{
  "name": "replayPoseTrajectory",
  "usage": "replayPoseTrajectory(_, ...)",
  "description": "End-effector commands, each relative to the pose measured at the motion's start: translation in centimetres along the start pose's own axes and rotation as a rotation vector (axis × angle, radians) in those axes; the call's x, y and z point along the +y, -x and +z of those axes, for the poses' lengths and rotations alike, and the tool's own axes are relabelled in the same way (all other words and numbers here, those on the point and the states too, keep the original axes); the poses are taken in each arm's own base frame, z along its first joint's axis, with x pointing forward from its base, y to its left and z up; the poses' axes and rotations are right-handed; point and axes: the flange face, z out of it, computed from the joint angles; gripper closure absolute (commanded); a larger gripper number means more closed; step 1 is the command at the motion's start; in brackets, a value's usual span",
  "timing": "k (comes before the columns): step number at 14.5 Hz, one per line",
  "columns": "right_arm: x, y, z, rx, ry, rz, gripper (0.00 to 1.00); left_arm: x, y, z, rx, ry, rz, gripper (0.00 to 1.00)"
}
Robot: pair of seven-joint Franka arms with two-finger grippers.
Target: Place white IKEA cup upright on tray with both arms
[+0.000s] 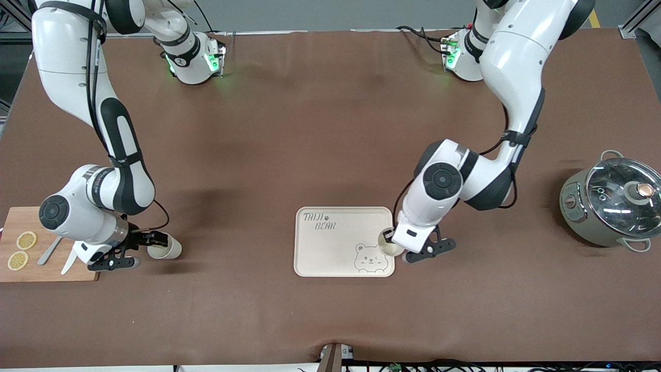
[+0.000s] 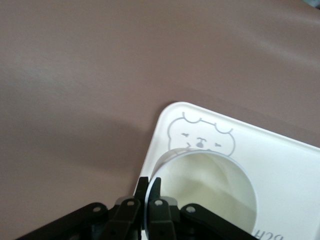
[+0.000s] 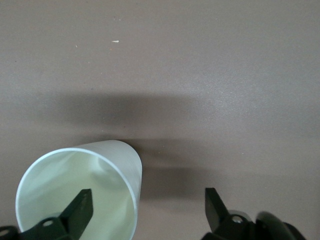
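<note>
Brown cloth is covering the desk (image 1: pixel 320 129), and a cream tray (image 1: pixel 330 243) with a grey bear drawing is lying near its middle. The left hand (image 2: pixel 149 186) is pinching the rim of a white cup (image 1: pixel 388 247) between tightly closed fingers, one inside the wall and one outside, and the cup is hanging upright above the tray's corner toward the left arm's end, beside the bear. Toward the right arm's end, a second white cup (image 1: pixel 166 248) is standing upright on the cloth, its mouth facing up toward the right hand (image 3: pixel 147 205). That hand's fingers are standing wide apart, one inside the cup's mouth and one outside, gripping nothing. A wooden cutting board (image 1: pixel 46 263) with lemon slices (image 1: pixel 21 250) is resting beside that arm, and a lidded grey pot (image 1: pixel 612 206) is sitting at the left arm's end.
</note>
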Motion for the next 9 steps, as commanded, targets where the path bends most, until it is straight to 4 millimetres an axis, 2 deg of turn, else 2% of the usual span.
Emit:
replayPoseTrajectory(1,-0.4,-0.3,-0.1,0.008,-0.008,0.0,0.28,1.2,0.5,1.5,0.001,0.015,-0.016,1.0)
replayPoseTrajectory(3,-0.5,-0.3,0.0,0.008,-0.008,-0.002,0.48,1.6,1.0,2.6,-0.005,0.018,-0.009,1.0)
replayPoseTrajectory(5,-0.6,-0.4,-0.1,0.009,-0.008,-0.002,0.62,1.4,1.3,3.9,-0.018,0.009,-0.01,1.0)
replayPoseTrajectory(7,-0.6,-0.4,-0.1,0.009,-0.008,-0.005,0.84,1.5,1.7,4.9,-0.023,0.009,-0.005,1.0)
replayPoseTrajectory(9,-0.6,-0.4,-0.1,0.009,-0.008,-0.007,0.97,1.4,1.8,5.4,-0.028,0.005,-0.005,1.0)
